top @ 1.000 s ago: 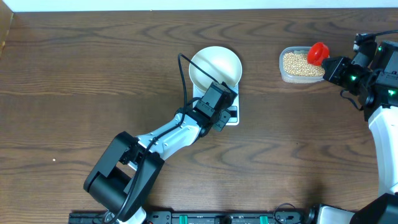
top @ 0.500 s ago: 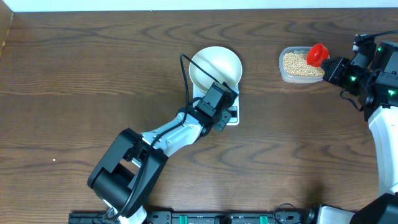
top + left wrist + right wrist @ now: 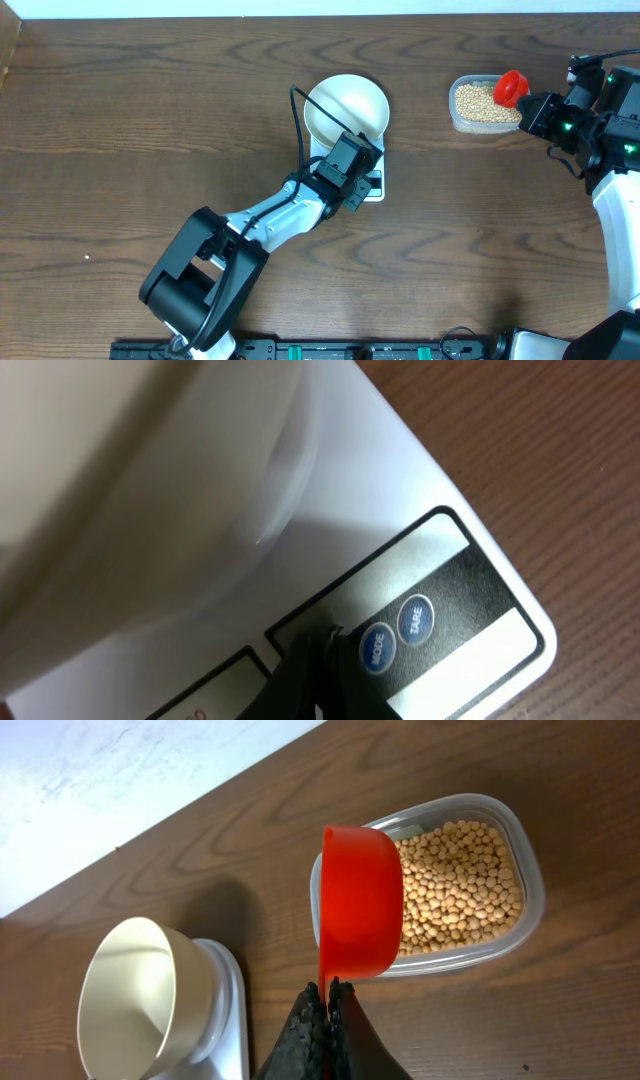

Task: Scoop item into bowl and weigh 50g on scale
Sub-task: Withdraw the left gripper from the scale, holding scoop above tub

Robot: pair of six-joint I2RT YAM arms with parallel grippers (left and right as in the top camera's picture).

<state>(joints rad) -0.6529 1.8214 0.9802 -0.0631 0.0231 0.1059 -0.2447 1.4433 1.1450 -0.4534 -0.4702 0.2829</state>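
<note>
The white bowl (image 3: pixel 346 107) stands on the white scale (image 3: pixel 374 190) at the table's middle; it shows empty in the right wrist view (image 3: pixel 140 995). My left gripper (image 3: pixel 362 172) is shut, its tips (image 3: pixel 325 650) down on the scale's black panel (image 3: pixel 470 585) beside the blue MODE button (image 3: pixel 377 648). My right gripper (image 3: pixel 328 992) is shut on the handle of a red scoop (image 3: pixel 360 900), held over the right end of a clear tub (image 3: pixel 530 870) of pale-tan beans (image 3: pixel 455 885). The scoop (image 3: pixel 511 87) and tub (image 3: pixel 485 105) sit at the far right.
A blue TARE button (image 3: pixel 415 618) sits right of MODE. The scale's display is hidden by my left gripper. A pale wall (image 3: pixel 120 780) edges the table's far side. Bare wood (image 3: pixel 150 130) lies left of the scale.
</note>
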